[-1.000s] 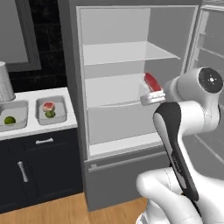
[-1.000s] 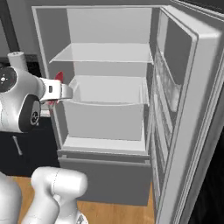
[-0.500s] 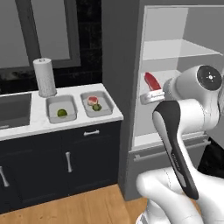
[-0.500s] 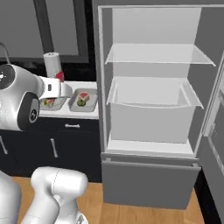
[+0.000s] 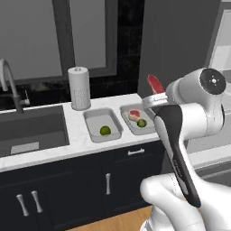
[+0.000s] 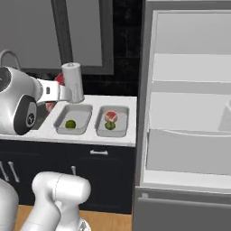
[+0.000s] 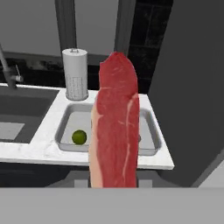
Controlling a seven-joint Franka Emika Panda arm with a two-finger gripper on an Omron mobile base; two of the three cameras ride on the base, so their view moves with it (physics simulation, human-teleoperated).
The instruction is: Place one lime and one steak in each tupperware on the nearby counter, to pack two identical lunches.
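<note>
My gripper [image 5: 155, 93] is shut on a long raw red steak [image 7: 116, 122], which stands upright in front of the hand camera and hides the fingertips. It hovers in front of the white counter [image 5: 76, 140], short of the right tupperware. Two grey tupperware trays sit side by side on that counter. The left tupperware [image 5: 101, 118] holds one lime [image 5: 105, 130]. The right tupperware [image 5: 131, 126] holds a steak piece [image 5: 134, 115] and a lime [image 5: 141, 122]. In the right base view the held steak [image 6: 58, 80] peeks out behind the hand, left of both trays.
A white paper towel roll [image 5: 79, 88] stands behind the trays. A dark sink [image 5: 31, 128] with a faucet [image 5: 9, 85] lies to the left. The open grey fridge [image 6: 189, 113] stands right of the counter. Navy cabinets [image 5: 108, 180] sit below.
The whole picture has swung from the open fridge to the counter, so the base has moved. The steak stays held in the shut gripper.
</note>
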